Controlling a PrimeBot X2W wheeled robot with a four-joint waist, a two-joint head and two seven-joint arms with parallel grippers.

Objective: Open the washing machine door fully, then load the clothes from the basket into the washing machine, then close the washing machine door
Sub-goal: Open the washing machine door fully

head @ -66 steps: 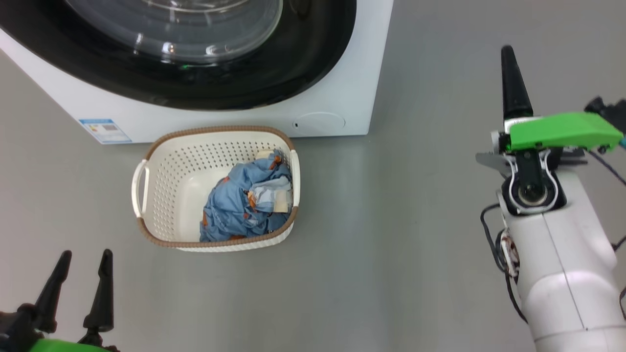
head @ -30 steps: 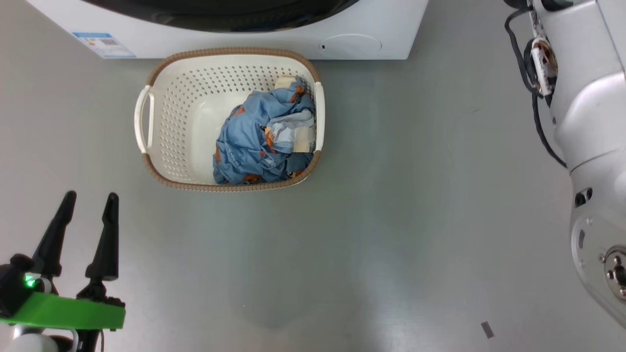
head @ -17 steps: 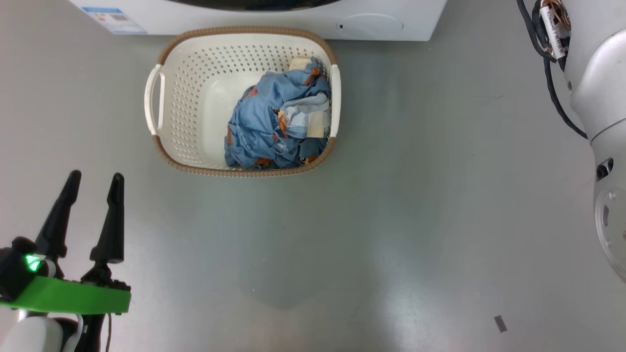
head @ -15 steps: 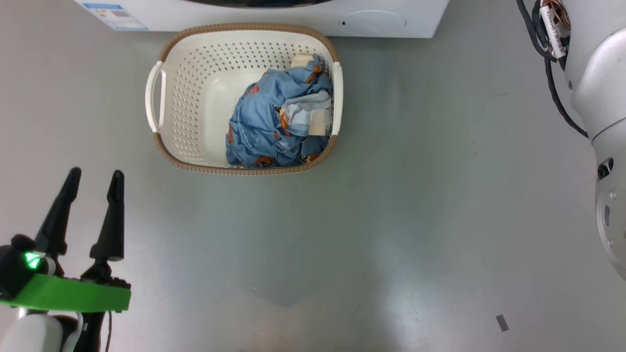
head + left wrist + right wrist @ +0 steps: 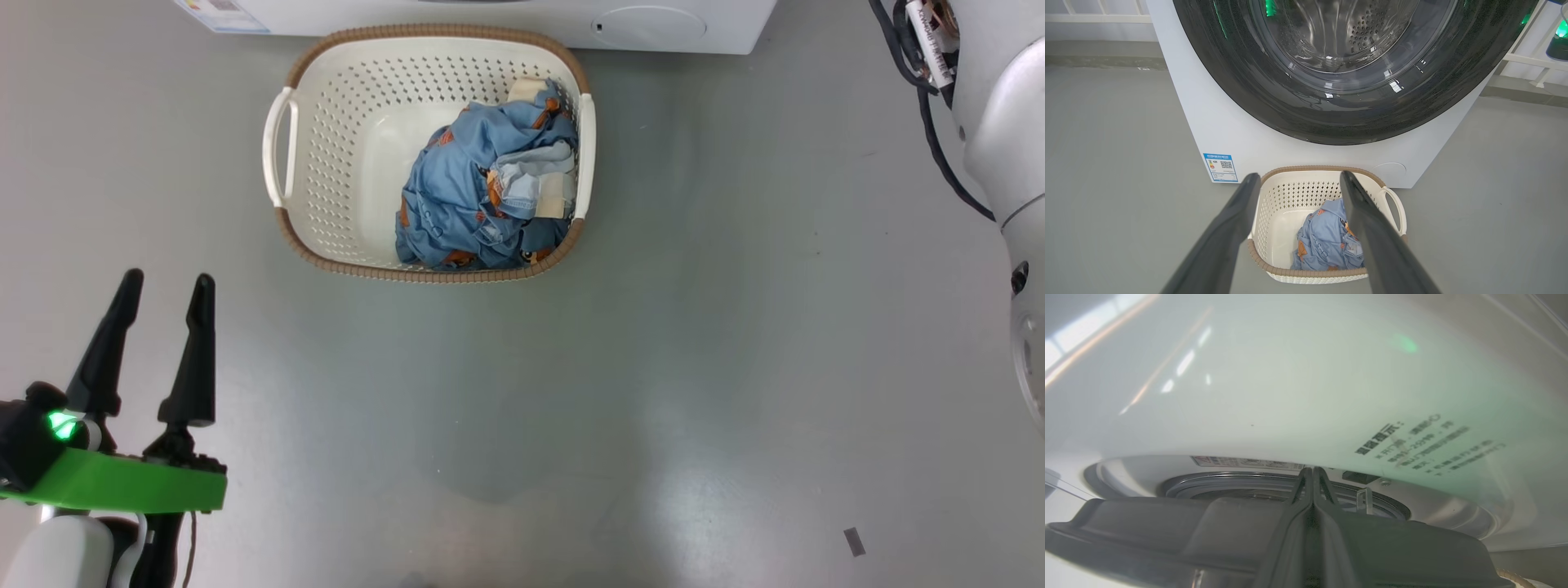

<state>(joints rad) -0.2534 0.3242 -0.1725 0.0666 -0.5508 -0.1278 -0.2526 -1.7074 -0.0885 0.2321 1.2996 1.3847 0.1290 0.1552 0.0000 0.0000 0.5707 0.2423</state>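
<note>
The cream basket (image 5: pixel 343 122) stands on the grey floor just in front of the washing machine (image 5: pixel 506 20), with the light blue clothes (image 5: pixel 465 188) bunched in its right half. My left gripper (image 5: pixel 167 278) hovers open and empty at the lower left, well short of the basket. Seen from the left wrist, its fingers (image 5: pixel 1300 175) frame the basket (image 5: pixel 1314 168) and clothes (image 5: pixel 1323 241) below the washing machine door (image 5: pixel 1274 106), whose black rim stands out from the machine (image 5: pixel 1249 143) on the right. My right gripper (image 5: pixel 1312 470) is shut, its tips pointing into a narrow gap under a glossy white surface with printed text.
My pale right forearm (image 5: pixel 1000 122) with its cables rises along the right edge. A round filter cap (image 5: pixel 649 24) and a blue sticker (image 5: pixel 1220 167) mark the machine's lower front. A small dark scrap (image 5: pixel 853 541) lies on the floor. A white railing (image 5: pixel 1527 57) stands right of the machine.
The head camera has tilted down, so the machine's door has slid out of the head view's top. The right gripper has left that view, leaving the forearm. The left gripper stays open.
</note>
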